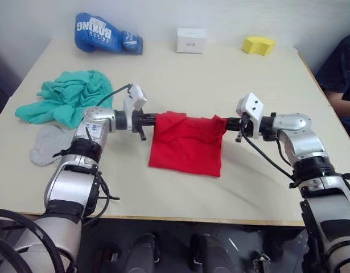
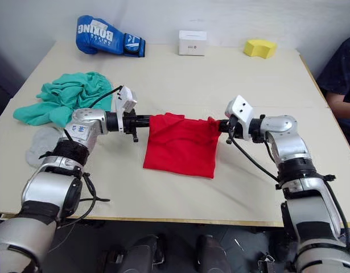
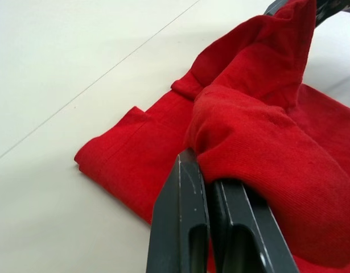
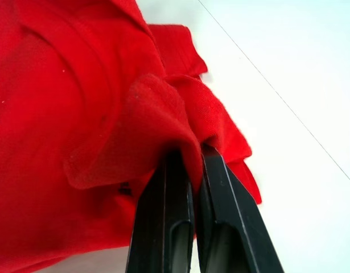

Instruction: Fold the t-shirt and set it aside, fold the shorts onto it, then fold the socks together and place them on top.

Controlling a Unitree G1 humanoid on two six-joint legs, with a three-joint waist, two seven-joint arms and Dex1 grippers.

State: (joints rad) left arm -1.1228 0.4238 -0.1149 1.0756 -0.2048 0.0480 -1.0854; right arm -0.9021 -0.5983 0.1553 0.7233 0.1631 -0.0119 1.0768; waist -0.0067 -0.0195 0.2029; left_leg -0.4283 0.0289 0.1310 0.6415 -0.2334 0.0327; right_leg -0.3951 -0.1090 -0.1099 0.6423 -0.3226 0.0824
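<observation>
The red t-shirt (image 1: 186, 145) lies folded in the middle of the table, its far edge lifted off the surface. My left gripper (image 1: 154, 120) is shut on the shirt's far left corner, and my right gripper (image 1: 223, 123) is shut on its far right corner. Both wrist views show red cloth (image 3: 260, 142) pinched between closed fingers (image 4: 175, 227). The teal shorts (image 1: 69, 96) lie crumpled at the table's left. Light grey socks (image 1: 49, 145) rest just in front of the shorts, partly hidden by my left arm.
A blue boxing glove (image 1: 103, 33), a white box (image 1: 190, 40) and a yellow sponge (image 1: 258, 45) line the far edge of the table (image 1: 180, 74). A person's dark sleeve (image 1: 341, 68) shows at the right edge. Bare tabletop lies in front of the shirt.
</observation>
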